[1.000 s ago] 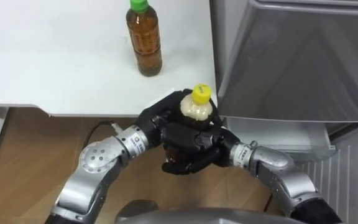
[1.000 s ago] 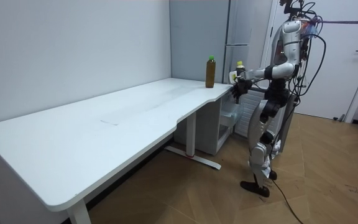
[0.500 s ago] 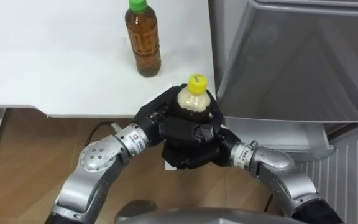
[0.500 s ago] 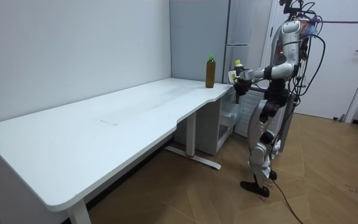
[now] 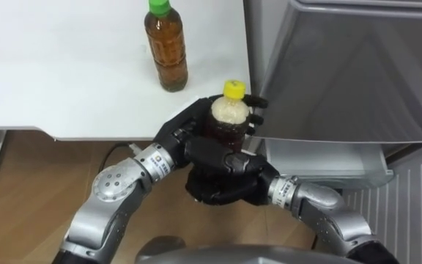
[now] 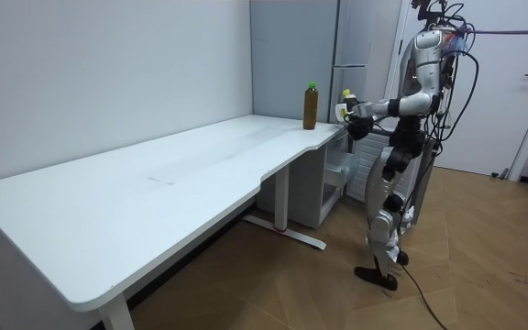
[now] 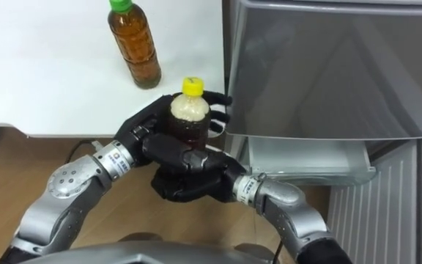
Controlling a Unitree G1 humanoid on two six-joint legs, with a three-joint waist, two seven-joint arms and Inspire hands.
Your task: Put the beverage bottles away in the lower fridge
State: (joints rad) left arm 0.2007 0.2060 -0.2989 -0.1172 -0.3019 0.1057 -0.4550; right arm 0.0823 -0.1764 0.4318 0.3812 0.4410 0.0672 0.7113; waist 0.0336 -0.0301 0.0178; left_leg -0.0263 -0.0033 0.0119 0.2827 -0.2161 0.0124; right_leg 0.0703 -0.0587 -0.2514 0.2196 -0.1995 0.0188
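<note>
**Two hands, one bottle, right at the fridge**

Two hands on it, folks! The yellow-capped bottle (image 5: 229, 117) is up off the table, upright, cap on top, and clasped from both sides. The left hand (image 5: 184, 136) comes in from the left and curls round the bottle's upper body, with its fingertips peeking out on the far side towards the fridge (image 5: 343, 73). The right hand (image 5: 226, 176) sits lower and wraps the bottom part, so the dark liquid is mostly hidden behind fingers. Only the pale shoulder and the yellow cap stand clear above them.

Where is it? Just off the near corner of the white table (image 5: 64, 73), right beside the fridge's grey front. The bottle is held in the air there, above the wooden floor (image 5: 35, 183).

Further back on the table stands the green-capped bottle (image 5: 165, 48), upright near the table's right edge, touched by nobody and well apart from both hands.

Down low, below the grey front, the fridge's lower compartment (image 5: 328, 158) shows a pale tray jutting out towards the robot.

From the room camera, the robot stands upright at the table's far corner, facing the fridge, with both arms raised in front of its chest.
</note>
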